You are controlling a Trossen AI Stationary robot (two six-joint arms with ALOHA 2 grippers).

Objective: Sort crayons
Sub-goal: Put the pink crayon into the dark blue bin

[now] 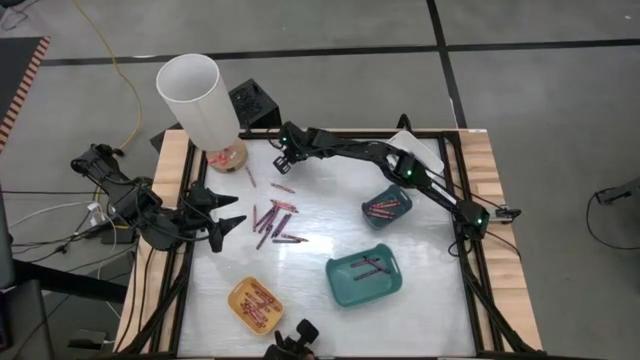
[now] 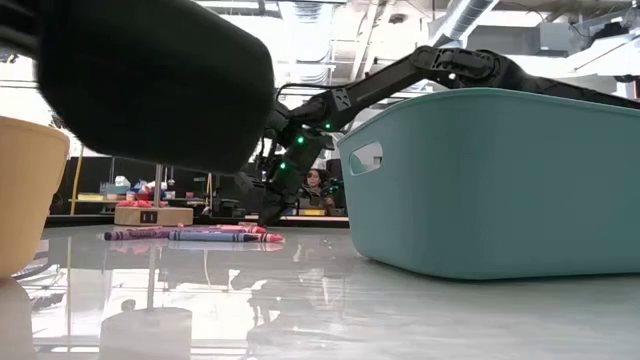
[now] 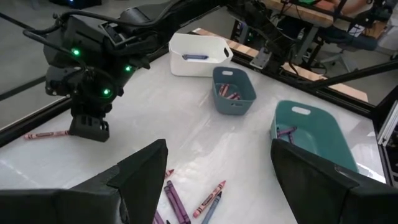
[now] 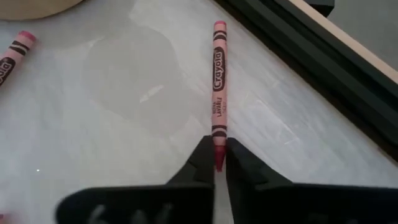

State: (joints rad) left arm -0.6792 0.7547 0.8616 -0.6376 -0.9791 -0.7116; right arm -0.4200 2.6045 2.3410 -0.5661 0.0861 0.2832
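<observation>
The right gripper is pinched on the tip of 1 red crayon lying on the table; the left gripper waits, fingers spread apart.

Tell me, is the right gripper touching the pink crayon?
Touching. The right wrist view shows the right gripper pinching the pink crayon by its tip between both fingers.

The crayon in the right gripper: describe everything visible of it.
The crayon is a thin pink-red stick in a paper wrapper printed with "Crayola" and dark bands near each end. It lies flat on the glossy white table, pointing straight away from the right gripper, whose two dark fingers are closed on its near tip. Its far end stops short of the table's black frame. Nothing else touches it; another crayon lies apart, off to one side.
</observation>
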